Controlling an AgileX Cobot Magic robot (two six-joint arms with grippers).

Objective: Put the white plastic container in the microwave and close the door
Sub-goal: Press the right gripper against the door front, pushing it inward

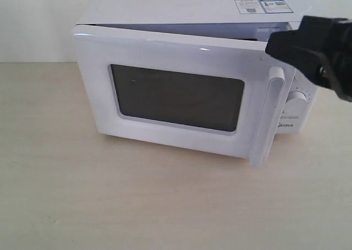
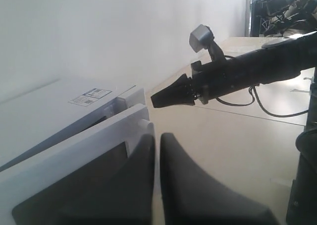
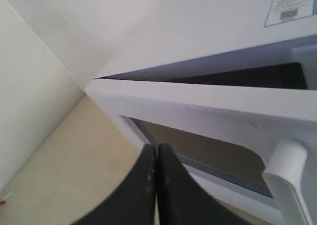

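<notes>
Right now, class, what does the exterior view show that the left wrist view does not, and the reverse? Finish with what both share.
Only the exterior view shows the dark window whole, a dial and the Midea logo. Only the left wrist view shows the left claw, the right arm along its length and its cable. Both show the microwave with its door ajar, the sticker on top and the right claw near the door's free edge.

Your right arm point(image 2: 247, 71): matte black, rounded, tapering toward its tip | mounted on it: small grey boxy camera housing point(image 2: 200, 36) on a black stalk | trailing from it: thin black cable point(image 2: 257, 105), looped | your left gripper point(image 2: 156, 136): two smooth, dark, curved fingers | your right gripper point(image 3: 156, 146): same black, blade-like fingers
</notes>
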